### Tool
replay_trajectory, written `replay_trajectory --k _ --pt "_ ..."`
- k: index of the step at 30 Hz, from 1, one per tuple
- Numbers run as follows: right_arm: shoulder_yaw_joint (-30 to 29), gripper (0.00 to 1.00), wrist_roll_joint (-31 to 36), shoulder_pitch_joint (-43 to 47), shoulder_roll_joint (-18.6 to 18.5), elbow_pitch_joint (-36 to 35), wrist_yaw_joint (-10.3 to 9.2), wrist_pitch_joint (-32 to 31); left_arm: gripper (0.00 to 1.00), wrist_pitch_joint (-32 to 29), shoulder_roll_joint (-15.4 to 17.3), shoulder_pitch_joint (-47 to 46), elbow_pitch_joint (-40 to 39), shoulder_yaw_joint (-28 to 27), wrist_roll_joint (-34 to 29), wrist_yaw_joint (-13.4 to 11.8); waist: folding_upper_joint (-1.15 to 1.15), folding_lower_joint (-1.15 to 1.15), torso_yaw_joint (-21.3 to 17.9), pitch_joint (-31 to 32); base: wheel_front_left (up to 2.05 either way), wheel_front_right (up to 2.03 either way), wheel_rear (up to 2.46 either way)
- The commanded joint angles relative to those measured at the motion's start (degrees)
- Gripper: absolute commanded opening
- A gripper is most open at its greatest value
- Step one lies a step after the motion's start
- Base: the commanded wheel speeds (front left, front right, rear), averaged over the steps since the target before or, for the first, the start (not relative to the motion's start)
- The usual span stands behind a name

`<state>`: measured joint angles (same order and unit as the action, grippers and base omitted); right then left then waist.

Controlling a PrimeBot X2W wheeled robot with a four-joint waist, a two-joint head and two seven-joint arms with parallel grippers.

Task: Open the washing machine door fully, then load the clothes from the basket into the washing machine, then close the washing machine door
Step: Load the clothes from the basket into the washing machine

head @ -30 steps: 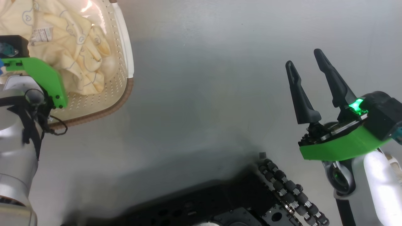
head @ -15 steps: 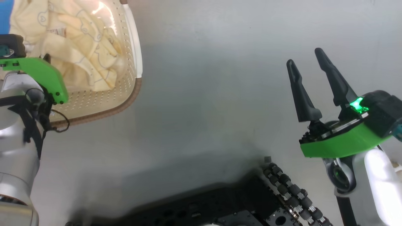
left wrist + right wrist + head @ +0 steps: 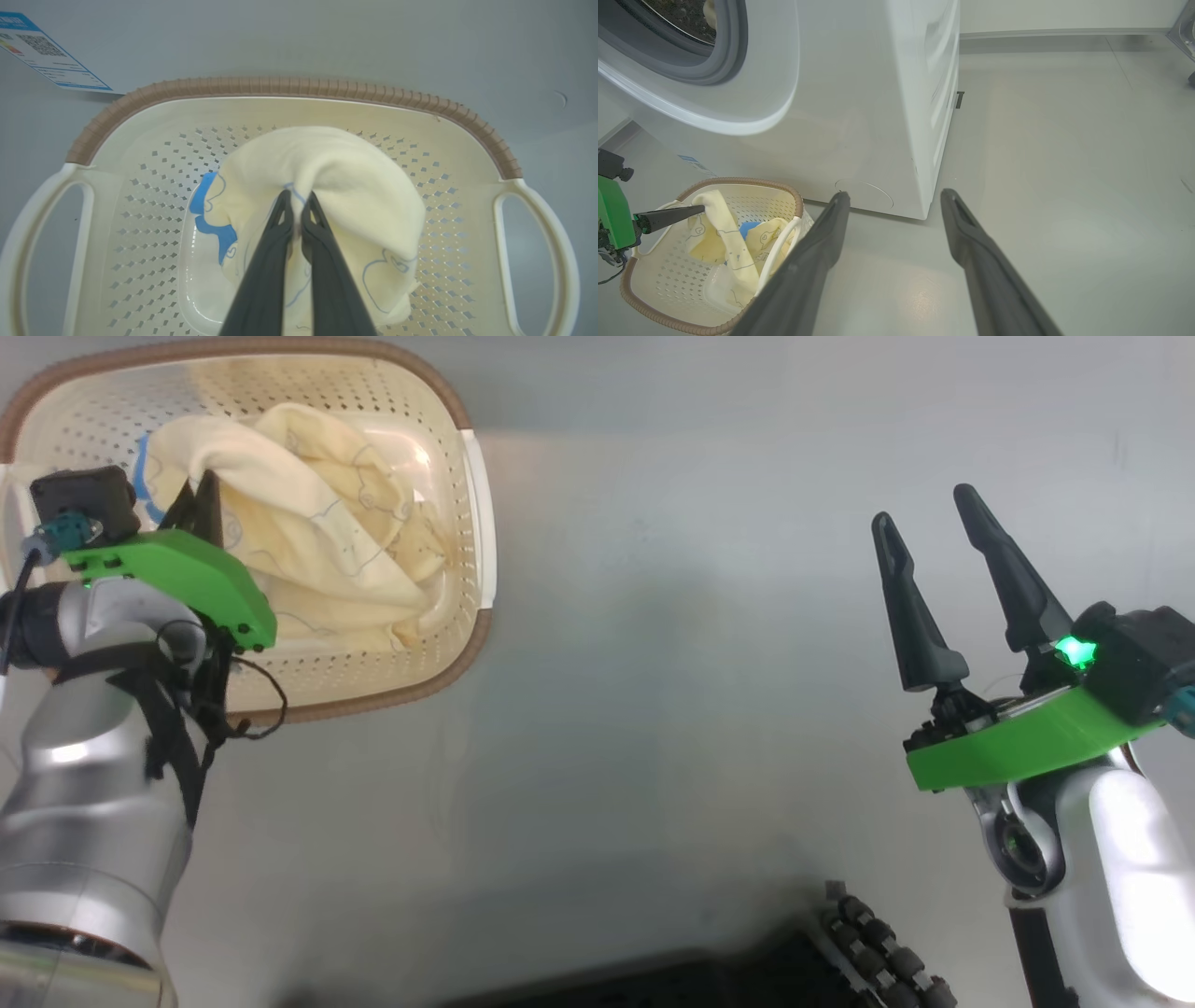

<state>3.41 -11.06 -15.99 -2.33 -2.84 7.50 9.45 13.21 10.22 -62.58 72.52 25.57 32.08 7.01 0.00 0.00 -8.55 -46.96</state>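
- Your left gripper [image 3: 297, 199] — pinched shut on the clothes [image 3: 359, 186], inside the basket [image 3: 289, 87].
- Your right gripper [image 3: 924, 506] — spread wide, empty, well right of the basket.
- Just behind the basket: the washing machine [image 3: 859, 116].

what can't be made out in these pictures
- right wrist view: the drum is cut off by the top-left edge, so how much is inside cannot be told.
- left wrist view: the label on the washing machine is cut by the left edge, its print too small to read.
- left wrist view: the basket floor is mostly hidden under the clothes; how many garments, unclear.
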Motion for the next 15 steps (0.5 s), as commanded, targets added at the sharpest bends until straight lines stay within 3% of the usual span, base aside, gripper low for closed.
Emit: replay_trajectory --k 1,5,15 --pt "0.32 1.0 0.42 1.06 -0.54 -1.19 -0.01 -0.64 0.0 1.19 1.46 2.51 -1.79 -1.69 0.72 0.01 0.0 0.0 1.86 3.71 0.0 0.0 0.0" --pt "-0.72 1.0 0.94 2.09 -0.54 -0.61 -0.01 -1.47 0.0 1.73 1.53 5.68 -7.36 -3.31 0.87 0.01 0.0 0.0 2.91 8.18 0.0 0.0 0.0" --pt "-2.31 1.0 1.15 5.93 -0.54 0.72 -0.01 -3.91 0.0 1.78 2.41 21.05 -30.23 -10.94 -3.81 -3.8 0.0 0.0 4.21 20.03 0.0 0.0 0.0"
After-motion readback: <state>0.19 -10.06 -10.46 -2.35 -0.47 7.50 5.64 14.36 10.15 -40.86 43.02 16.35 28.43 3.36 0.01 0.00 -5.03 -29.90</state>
